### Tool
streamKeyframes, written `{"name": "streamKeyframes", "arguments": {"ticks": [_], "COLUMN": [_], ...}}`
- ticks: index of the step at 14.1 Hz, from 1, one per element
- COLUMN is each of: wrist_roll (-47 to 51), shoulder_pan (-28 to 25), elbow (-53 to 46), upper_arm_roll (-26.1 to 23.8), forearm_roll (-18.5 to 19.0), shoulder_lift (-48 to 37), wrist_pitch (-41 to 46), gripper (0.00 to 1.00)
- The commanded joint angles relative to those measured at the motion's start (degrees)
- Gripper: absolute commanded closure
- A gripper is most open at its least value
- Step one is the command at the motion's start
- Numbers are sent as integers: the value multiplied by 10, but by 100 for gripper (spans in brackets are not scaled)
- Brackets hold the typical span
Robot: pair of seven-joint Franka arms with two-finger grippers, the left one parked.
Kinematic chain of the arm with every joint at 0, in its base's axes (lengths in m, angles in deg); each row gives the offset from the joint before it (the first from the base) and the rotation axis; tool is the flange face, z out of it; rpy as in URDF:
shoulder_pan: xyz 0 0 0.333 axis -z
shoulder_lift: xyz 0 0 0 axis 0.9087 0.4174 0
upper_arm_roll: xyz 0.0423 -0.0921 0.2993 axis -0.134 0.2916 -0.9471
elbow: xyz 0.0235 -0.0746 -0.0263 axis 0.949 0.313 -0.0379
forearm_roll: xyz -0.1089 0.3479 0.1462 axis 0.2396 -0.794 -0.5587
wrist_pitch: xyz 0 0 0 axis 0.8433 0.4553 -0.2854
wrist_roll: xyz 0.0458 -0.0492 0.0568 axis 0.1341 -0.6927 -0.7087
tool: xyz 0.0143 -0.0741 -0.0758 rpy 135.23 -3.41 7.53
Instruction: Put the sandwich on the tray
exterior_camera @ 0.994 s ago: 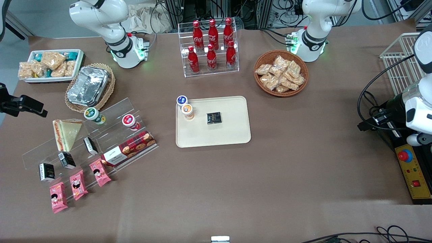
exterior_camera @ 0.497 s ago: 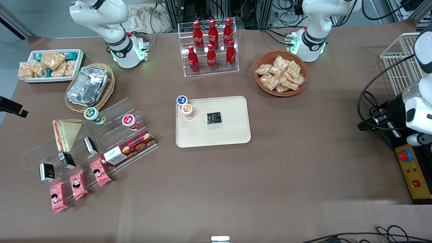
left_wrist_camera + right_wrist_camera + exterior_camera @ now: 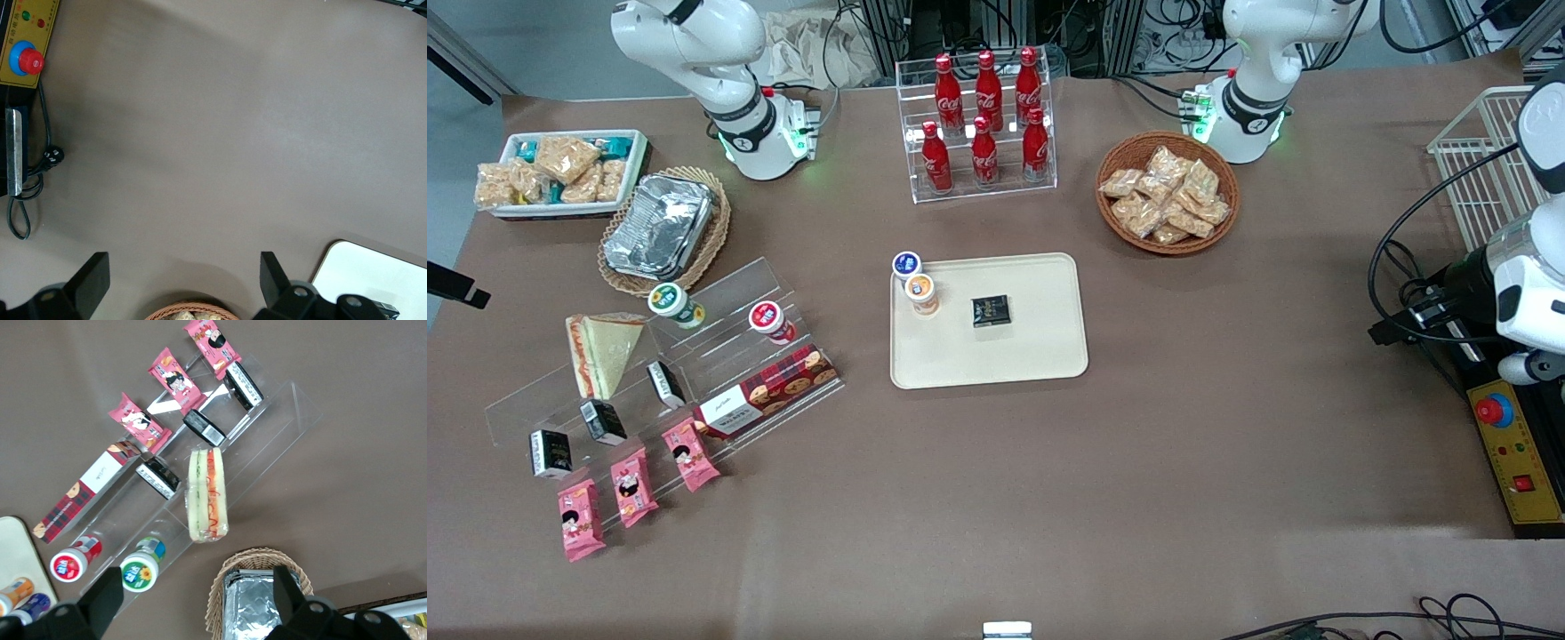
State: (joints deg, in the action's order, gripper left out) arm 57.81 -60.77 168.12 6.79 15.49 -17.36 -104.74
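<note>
Claw hung wide open and empty, high above the sandwich on its clear stepped stand near the table's working-arm edge; a careless descent risked crushing the bread or knocking neighbouring cups, far from the tray.

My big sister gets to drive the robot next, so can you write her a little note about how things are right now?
Gripper: open and holding nothing, up in the air above the clear acrylic display steps, at the working arm's end of the table.
Sandwich: lying on the upper step, untouched, beside the green-lidded cup.
Tray: mid-table, holding an orange-lidded cup and a small black packet; a blue-lidded cup stands at its corner.
Done: nothing yet.
Left: lower onto the sandwich, grip it, carry it over and set it on a bare part of the tray.
</note>
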Motion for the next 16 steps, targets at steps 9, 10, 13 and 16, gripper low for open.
{"name": "streamKeyframes", "arguments": {"ticks": [9, 10, 13, 16], "wrist_roll": [-57, -57, -57, -57], "shoulder_pan": [12, 12, 12, 12], "elbow": [141, 142, 154, 190], "upper_arm_roll": [-1, -1, 0, 0], "forearm_roll": [-20, -29, -39, -40], "shoulder_lift": [-7, 3, 29, 36], "wrist_pitch": [-131, -134, -156, -200], "gripper": [0, 0, 0, 0]}}
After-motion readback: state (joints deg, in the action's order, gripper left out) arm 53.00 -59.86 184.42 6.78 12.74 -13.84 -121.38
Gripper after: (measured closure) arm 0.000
